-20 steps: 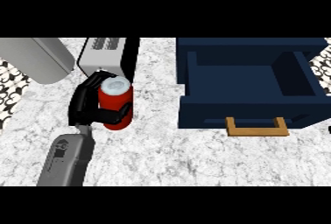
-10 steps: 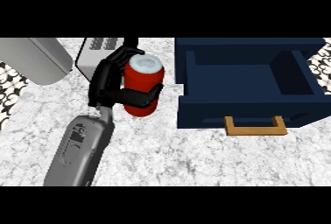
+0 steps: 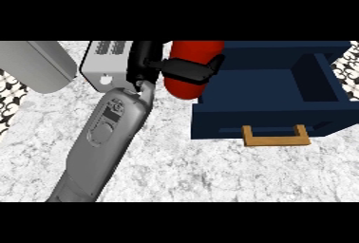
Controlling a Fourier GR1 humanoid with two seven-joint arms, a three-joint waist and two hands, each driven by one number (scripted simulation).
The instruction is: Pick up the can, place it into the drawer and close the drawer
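1. Nearest to me is the white marble counter. It's speckled w/ grey.
2. One grey forearm comes up from the near left edge and slants up to the right.
3. Right of it is the dark blue drawer. It's pulled open, front wall facing me, and a tan handle sticks out at the front.
4. Inside the drawer I see a blue floor and a divider wall on the right side.
5. At the end of the forearm is my left hand, black. Its fingers are curled round the red can, pinching it across the middle.
6. The can is up off the counter, just left of the drawer's left wall, near the far left corner. Its top is cut off by the far edge of the view.
7. Behind the hand is a white box w/ dark slots on top, prob. a toaster.
8. Far left is a big grey rounded thing. Can't tell what it is.
9. A black-and-white patterned bit shows at the left edge.
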